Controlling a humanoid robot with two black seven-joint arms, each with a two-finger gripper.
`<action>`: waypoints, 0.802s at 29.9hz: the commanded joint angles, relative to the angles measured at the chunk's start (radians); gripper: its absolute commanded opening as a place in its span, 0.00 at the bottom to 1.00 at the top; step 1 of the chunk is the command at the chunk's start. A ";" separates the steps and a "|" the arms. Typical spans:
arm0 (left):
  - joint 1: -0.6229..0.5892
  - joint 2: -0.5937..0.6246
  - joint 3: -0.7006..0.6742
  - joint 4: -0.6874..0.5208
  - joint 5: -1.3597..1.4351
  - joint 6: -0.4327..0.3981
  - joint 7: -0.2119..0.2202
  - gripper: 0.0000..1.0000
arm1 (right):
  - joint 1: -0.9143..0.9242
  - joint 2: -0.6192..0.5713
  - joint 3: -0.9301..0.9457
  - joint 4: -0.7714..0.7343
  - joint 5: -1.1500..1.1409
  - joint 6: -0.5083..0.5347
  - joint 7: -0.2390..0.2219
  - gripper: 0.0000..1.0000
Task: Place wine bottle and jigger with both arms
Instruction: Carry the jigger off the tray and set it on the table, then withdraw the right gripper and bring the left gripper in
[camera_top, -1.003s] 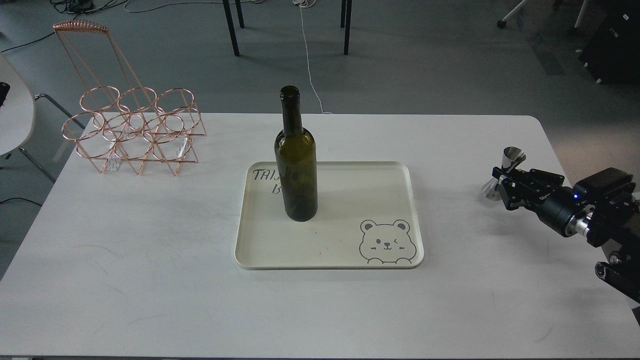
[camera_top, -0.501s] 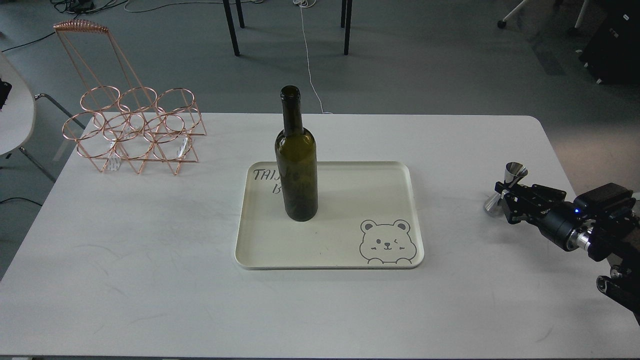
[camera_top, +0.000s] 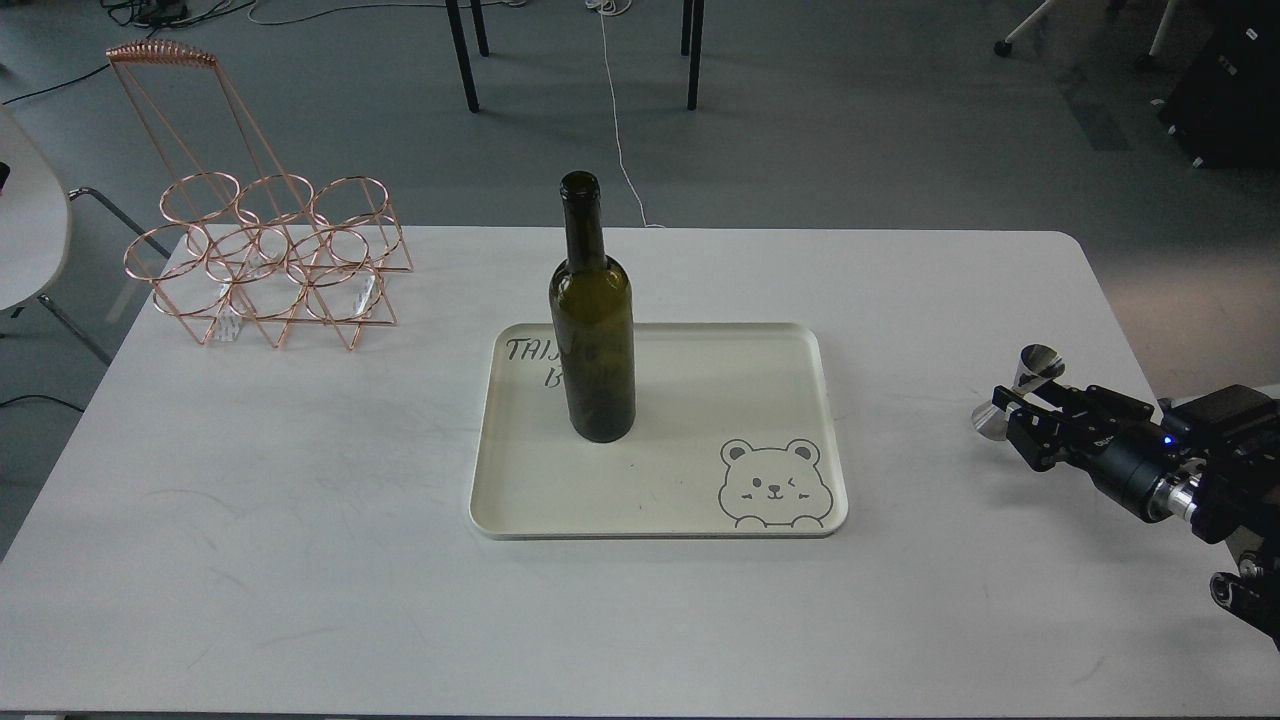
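The wine bottle (camera_top: 593, 330), dark olive green, stands upright on the cream tray (camera_top: 800, 345), just left of its middle. The jigger (camera_top: 1039, 362), small and shiny steel, is at the table's right side, tilted, with its lower cone close to or on the tabletop. My right gripper (camera_top: 1018, 405) comes in from the right and is shut on the jigger's waist. My left arm and gripper are out of view.
A copper wire bottle rack (camera_top: 265, 260) with a tall handle stands at the table's far left corner. The white table (camera_top: 300, 520) ends beneath my right arm. The tray has a bear drawing (camera_top: 774, 484) at its near right corner.
My right gripper has come down and slightly towards me with the jigger, from held above the table to low by the tabletop. The bottle and tray have not moved.
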 joint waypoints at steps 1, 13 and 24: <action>0.000 0.012 0.000 -0.002 0.001 0.000 0.004 0.98 | -0.039 -0.088 0.001 0.093 0.001 0.000 0.000 0.74; -0.008 0.089 0.106 -0.072 0.217 0.000 0.019 0.98 | -0.034 -0.376 0.006 0.383 0.491 0.000 0.000 0.94; 0.003 0.374 0.155 -0.584 0.501 0.000 0.015 0.98 | 0.272 -0.347 0.102 0.170 0.727 0.267 0.000 0.94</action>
